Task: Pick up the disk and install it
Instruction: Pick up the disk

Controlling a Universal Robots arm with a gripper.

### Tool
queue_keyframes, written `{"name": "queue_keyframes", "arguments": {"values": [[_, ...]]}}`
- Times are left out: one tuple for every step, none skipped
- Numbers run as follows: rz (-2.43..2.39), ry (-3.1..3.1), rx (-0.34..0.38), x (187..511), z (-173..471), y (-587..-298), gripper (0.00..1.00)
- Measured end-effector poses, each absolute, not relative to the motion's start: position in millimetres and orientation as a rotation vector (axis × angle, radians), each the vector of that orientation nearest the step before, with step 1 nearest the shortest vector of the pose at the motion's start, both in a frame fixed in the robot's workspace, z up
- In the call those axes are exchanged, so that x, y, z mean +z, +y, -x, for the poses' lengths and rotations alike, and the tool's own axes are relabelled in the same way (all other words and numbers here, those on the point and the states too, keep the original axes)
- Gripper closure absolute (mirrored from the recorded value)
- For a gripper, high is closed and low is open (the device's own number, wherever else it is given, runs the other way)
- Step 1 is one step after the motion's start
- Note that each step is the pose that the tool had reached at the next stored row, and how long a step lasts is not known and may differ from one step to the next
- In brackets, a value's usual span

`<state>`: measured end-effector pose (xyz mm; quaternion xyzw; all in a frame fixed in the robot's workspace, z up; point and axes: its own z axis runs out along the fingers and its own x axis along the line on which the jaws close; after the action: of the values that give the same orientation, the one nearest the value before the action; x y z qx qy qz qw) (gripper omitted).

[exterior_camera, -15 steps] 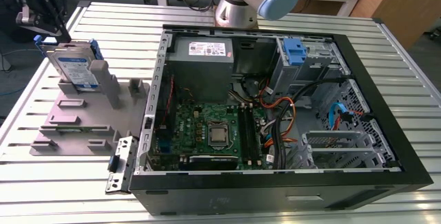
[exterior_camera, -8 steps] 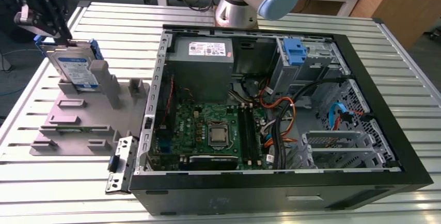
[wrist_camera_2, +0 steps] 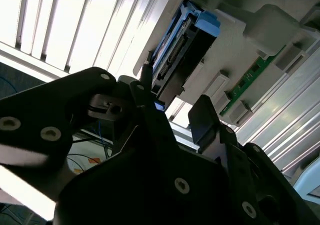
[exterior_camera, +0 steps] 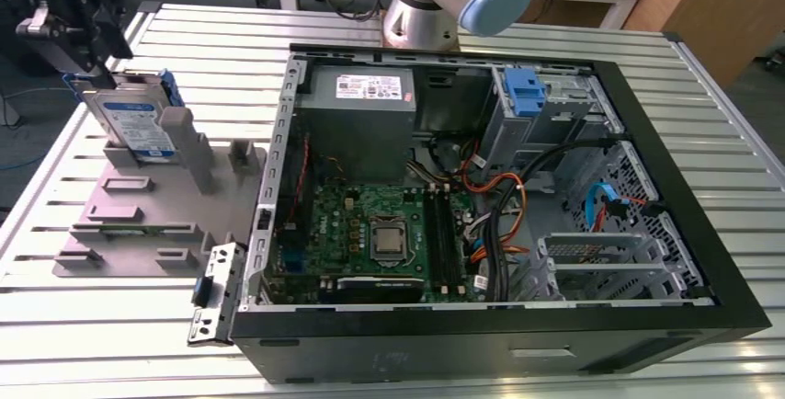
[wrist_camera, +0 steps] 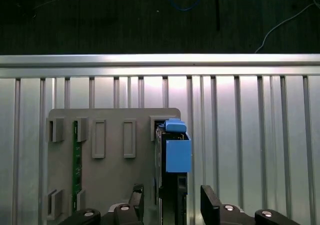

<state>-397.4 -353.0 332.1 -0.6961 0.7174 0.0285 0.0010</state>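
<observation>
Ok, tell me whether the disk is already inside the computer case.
No, the disk stands in the grey holder beside the case.

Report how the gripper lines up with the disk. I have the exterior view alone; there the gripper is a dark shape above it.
Observer: In the first wrist view the gripper is open, one finger on each side of the disk.
Operator: Check for contact.
Observer: None visible; that view shows a gap between each finger and the disk.
Operator: Name the end facing the gripper.
Observer: The second wrist view shows the connector end.
</observation>
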Motion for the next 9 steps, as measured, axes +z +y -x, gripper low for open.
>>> {"name": "queue_keyframes", "arguments": {"values": [[2.185, 2.252, 0.090, 332.1, 397.4, -353.0, 0.42], [2.185, 2.252, 0.090, 332.1, 397.4, -353.0, 0.42], [2.185, 2.252, 0.090, 332.1, 397.4, -353.0, 0.35], [2.185, 2.252, 0.090, 332.1, 397.4, -353.0, 0.35], [2.185, 2.252, 0.090, 332.0, 397.4, -353.0, 0.35], [2.185, 2.252, 0.089, 331.4, 397.4, -353.0, 0.35], [2.185, 2.252, 0.089, 330.4, 397.6, -353.0, 0.35], [2.186, 2.251, 0.089, 329.4, 398.0, -353.0, 0.35], [2.188, 2.250, 0.089, 328.0, 398.7, -352.8, 0.35]]}}
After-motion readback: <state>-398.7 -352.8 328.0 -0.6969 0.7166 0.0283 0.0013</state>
